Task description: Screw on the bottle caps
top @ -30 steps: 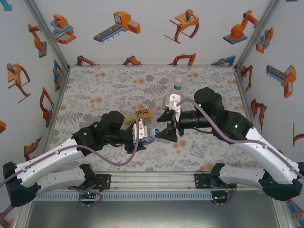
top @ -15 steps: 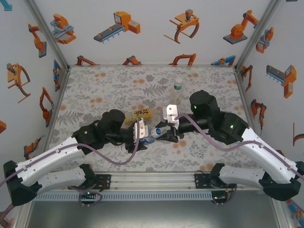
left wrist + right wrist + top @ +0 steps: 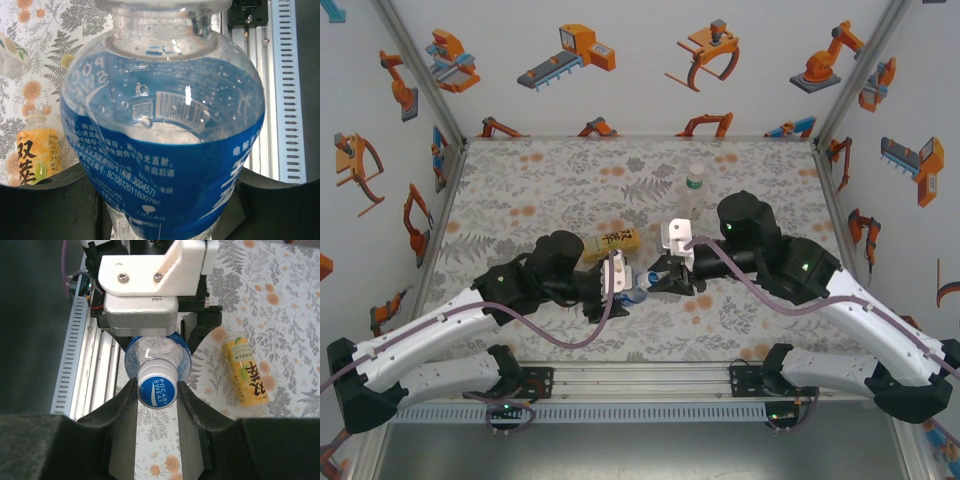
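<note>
The clear bottle with the blue label (image 3: 638, 291) is held tilted, cap end up, between the two arms, and my left gripper (image 3: 620, 284) is shut on its body (image 3: 165, 150), with a black finger (image 3: 47, 202) on each side. My right gripper (image 3: 656, 281) is shut on that bottle's cap (image 3: 157, 390), a white ribbed cap with a blue printed top, seated on the neck (image 3: 150, 355). The yellow-labelled bottle (image 3: 611, 242) lies on its side on the mat just behind the left gripper. The pale bottle with the green-white label (image 3: 692, 190) stands upright farther back, with a white cap on it.
The floral mat (image 3: 540, 190) covers the table, with free room at the back left. The metal rail (image 3: 90, 370) runs along the near edge under the held bottle. Patterned walls (image 3: 380, 150) close in three sides.
My right gripper has moved down a little at the bottle's mouth and closed its fingers on the cap. The left gripper has kept the bottle still.
</note>
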Controlling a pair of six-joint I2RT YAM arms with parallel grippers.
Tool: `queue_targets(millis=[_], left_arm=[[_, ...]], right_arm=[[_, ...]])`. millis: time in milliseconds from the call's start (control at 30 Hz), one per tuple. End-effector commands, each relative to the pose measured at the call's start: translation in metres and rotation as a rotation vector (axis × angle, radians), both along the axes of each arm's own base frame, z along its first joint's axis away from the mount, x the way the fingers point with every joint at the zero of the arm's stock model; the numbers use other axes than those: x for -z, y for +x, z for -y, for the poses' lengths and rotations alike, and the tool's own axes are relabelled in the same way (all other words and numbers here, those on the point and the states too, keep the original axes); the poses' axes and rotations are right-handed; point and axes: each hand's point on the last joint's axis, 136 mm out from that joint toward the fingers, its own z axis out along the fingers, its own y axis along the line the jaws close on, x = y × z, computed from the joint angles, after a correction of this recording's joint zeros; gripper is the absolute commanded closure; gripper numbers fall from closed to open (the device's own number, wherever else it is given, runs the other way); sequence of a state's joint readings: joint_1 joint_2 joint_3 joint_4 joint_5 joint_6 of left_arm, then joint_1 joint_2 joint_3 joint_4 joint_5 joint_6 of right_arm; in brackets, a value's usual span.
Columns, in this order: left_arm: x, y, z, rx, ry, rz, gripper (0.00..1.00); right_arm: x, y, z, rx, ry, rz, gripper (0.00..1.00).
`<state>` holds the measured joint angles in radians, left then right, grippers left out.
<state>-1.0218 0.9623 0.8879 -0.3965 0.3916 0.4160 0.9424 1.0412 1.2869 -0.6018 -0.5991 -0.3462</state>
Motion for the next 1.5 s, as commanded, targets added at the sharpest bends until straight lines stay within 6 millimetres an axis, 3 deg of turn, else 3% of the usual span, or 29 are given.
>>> queue_targets(millis=[0,100,267,433,567,733,833,967,1033,1133,1267,1467], left_arm=[[-0.021,0.011,0.006,-0.031,-0.085,0.085,1.0],[-0.022,0.019,0.009,-0.057,-0.085,0.122,1.0],[-0.027,0.025,0.01,-0.07,-0.089,0.16,1.0],[-0.029,0.027,0.01,-0.071,-0.097,0.18,1.0],[-0.028,0.025,0.012,-0.062,-0.104,0.17,1.0],[-0.028,0.023,0.016,-0.042,-0.107,0.144,1.0],[-0.029,0.022,0.018,-0.037,-0.104,0.14,1.0],[-0.029,0.022,0.018,-0.034,-0.099,0.145,1.0],[-0.029,0.022,0.018,-0.03,-0.096,0.142,1.0],[-0.028,0.02,0.018,-0.02,-0.09,0.128,1.0],[-0.027,0.013,0.02,0.015,-0.084,0.097,1.0],[-0.031,-0.003,0.021,0.085,-0.103,0.045,1.0]], right_arm=[[0.002,0.011,0.002,0.132,0.004,-0.149,0.88],[0.005,0.035,0.006,0.363,0.035,-0.364,1.0],[0.03,0.081,0.036,0.882,0.14,-0.804,1.0],[0.064,0.088,0.054,1.154,0.197,-1.16,1.0],[0.073,0.088,0.052,1.183,0.191,-1.218,0.98],[0.072,0.088,0.055,1.188,0.175,-1.181,0.93],[0.064,0.09,0.056,1.175,0.193,-1.145,0.85],[0.04,0.091,0.057,1.105,0.246,-1.065,0.71],[0.024,0.091,0.06,1.074,0.27,-0.992,0.58],[-0.002,0.086,0.055,0.962,0.285,-0.861,0.5],[-0.026,0.074,0.044,0.784,0.262,-0.668,0.47],[-0.041,0.048,0.033,0.51,0.167,-0.312,0.45]])
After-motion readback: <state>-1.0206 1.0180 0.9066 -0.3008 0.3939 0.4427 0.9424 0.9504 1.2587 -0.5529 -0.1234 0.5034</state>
